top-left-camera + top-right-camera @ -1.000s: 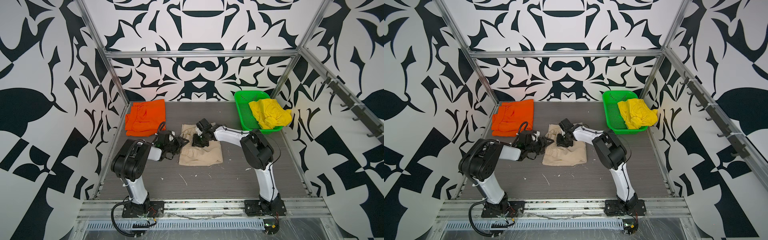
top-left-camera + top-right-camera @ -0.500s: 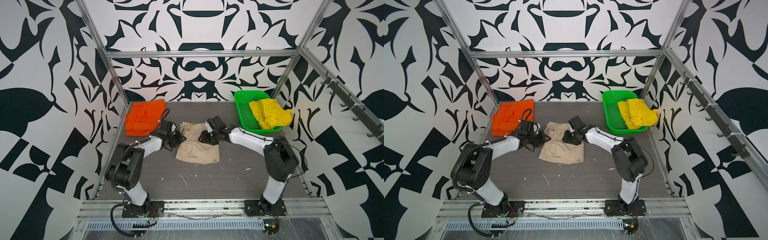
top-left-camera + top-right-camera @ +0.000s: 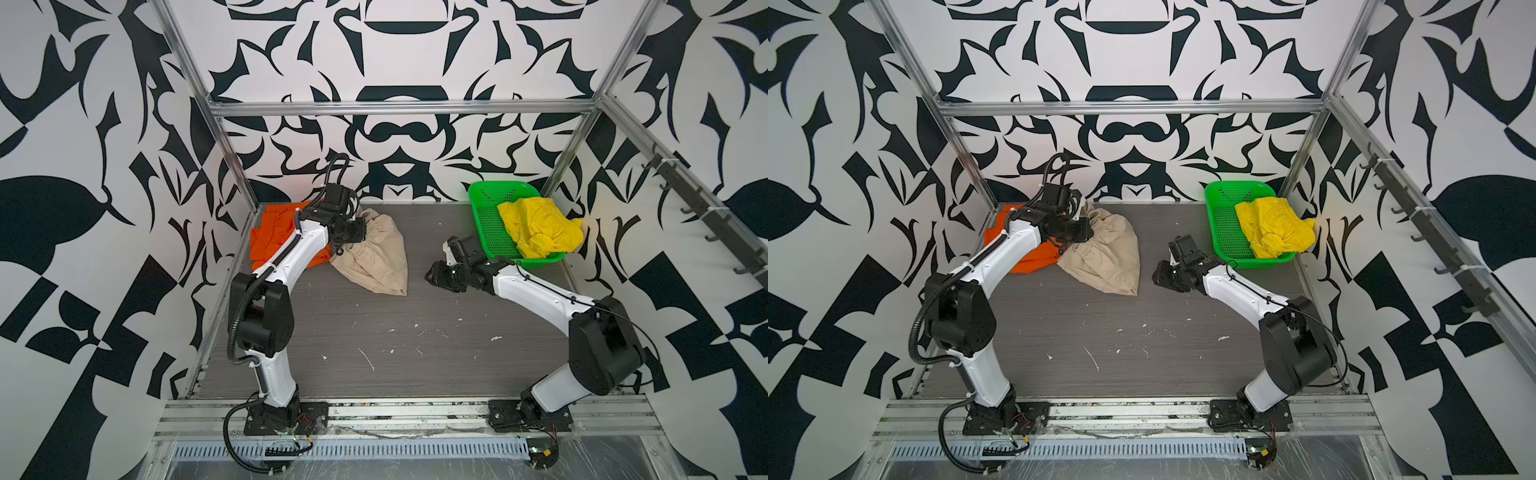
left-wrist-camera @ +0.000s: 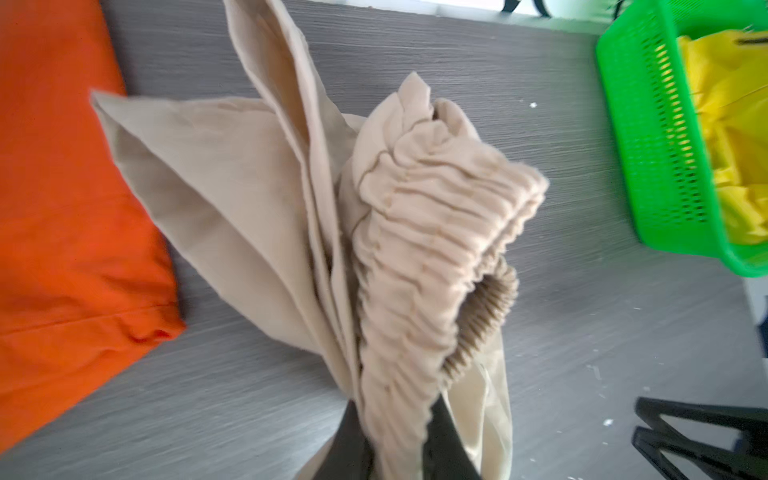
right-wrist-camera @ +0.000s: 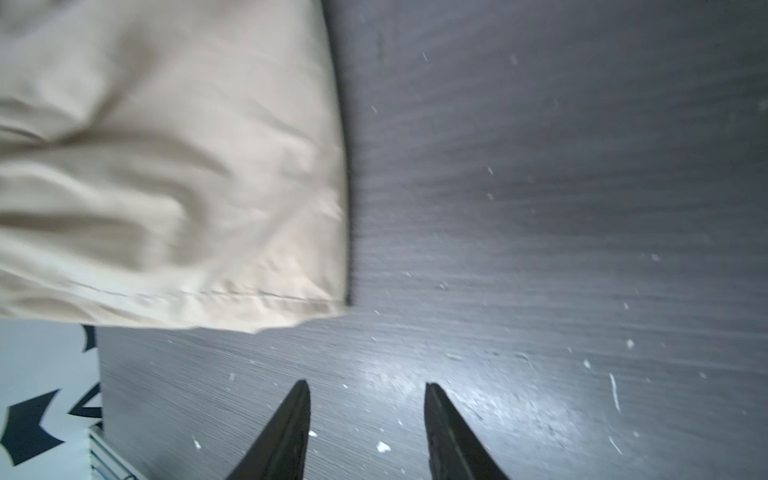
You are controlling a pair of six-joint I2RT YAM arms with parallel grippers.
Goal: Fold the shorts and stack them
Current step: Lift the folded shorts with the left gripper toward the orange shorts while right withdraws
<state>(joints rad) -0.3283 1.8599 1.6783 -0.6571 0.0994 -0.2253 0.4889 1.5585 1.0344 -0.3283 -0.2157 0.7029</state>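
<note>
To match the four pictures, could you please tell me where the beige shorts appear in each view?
Top view: beige shorts left of centre, towards the back, held by the left gripper.
Top view: same place, beside the orange shorts.
Left wrist: fills the middle, waistband pinched in the jaws.
Right wrist: only a hem corner, beyond the open right gripper.
Shared landmark: the grey table, seen in all four.

In a top view, the left gripper [image 3: 1084,231] pinches the gathered waistband of the beige shorts [image 3: 1113,262] near the worktop's [image 3: 1142,340] far left corner, beside the orange shorts [image 3: 1034,261]. The right gripper [image 3: 1160,277] is near their hem, not touching. The yellow shorts [image 3: 1273,226] lie in the green basket [image 3: 1225,232] at the far right corner.
</note>
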